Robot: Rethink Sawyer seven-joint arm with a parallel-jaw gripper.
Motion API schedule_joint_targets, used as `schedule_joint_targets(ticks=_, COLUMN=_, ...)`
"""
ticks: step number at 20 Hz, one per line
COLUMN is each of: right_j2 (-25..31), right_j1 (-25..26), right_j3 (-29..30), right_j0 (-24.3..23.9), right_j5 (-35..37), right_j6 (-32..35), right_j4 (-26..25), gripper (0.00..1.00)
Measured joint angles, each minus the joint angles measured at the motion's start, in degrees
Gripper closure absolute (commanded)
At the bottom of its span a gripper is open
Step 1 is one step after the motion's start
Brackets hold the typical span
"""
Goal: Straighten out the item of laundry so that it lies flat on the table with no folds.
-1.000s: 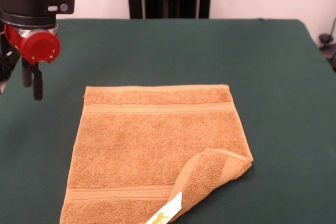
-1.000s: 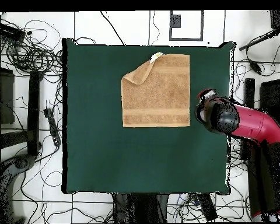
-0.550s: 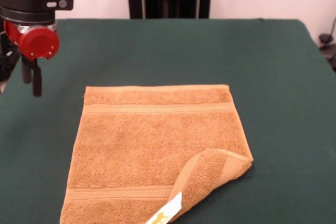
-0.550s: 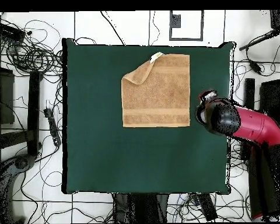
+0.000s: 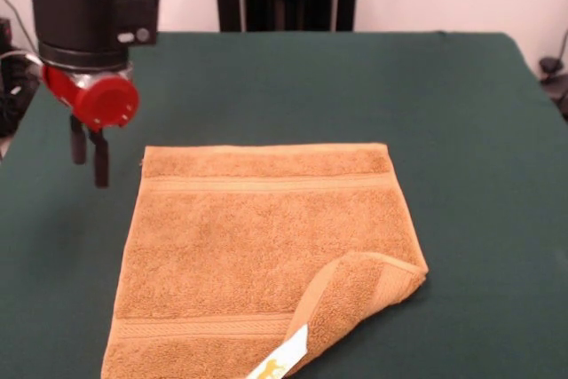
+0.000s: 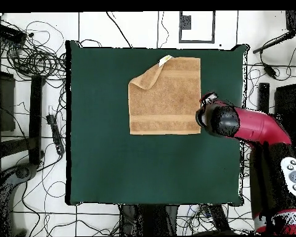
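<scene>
One corner of the towel (image 5: 266,255) lies folded; the gripper (image 5: 90,150), fingers wide open and empty, should pinch it by the tag (image 5: 282,361).

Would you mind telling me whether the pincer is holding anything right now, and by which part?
Nothing is held. The pincer hangs in the air beside the towel, apart from it; the folded corner lies untouched.
</scene>
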Motion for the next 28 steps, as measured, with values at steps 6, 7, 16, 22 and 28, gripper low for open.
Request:
schedule_joint_targets(ticks=6, right_j2=-0.51, right_j1=2.15, right_j3=-2.38, right_j0=3.26, right_j5=-0.01, right_j6=0.00, right_j4=-0.14, gripper=0.00)
schedule_joint_targets(ticks=7, right_j2=-0.57, right_j1=2.51, right_j3=-2.81, right_j0=3.95, right_j5=-0.01, right_j6=0.00, right_j4=-0.15, gripper=0.00)
schedule_joint_targets(ticks=16, right_j2=-0.64, right_j1=4.22, right_j3=-4.73, right_j0=7.32, right_j5=-0.01, right_j6=0.00, right_j4=-0.19, gripper=0.00)
schedule_joint_targets(ticks=22, right_j2=-0.68, right_j1=5.85, right_j3=-5.24, right_j0=7.59, right_j5=-0.01, right_j6=0.00, right_j4=-0.28, gripper=0.00)
schedule_joint_targets(ticks=28, right_j2=-0.75, right_j1=8.09, right_j3=-6.77, right_j0=7.64, right_j5=-0.01, right_j6=0.00, right_j4=-0.36, gripper=0.00)
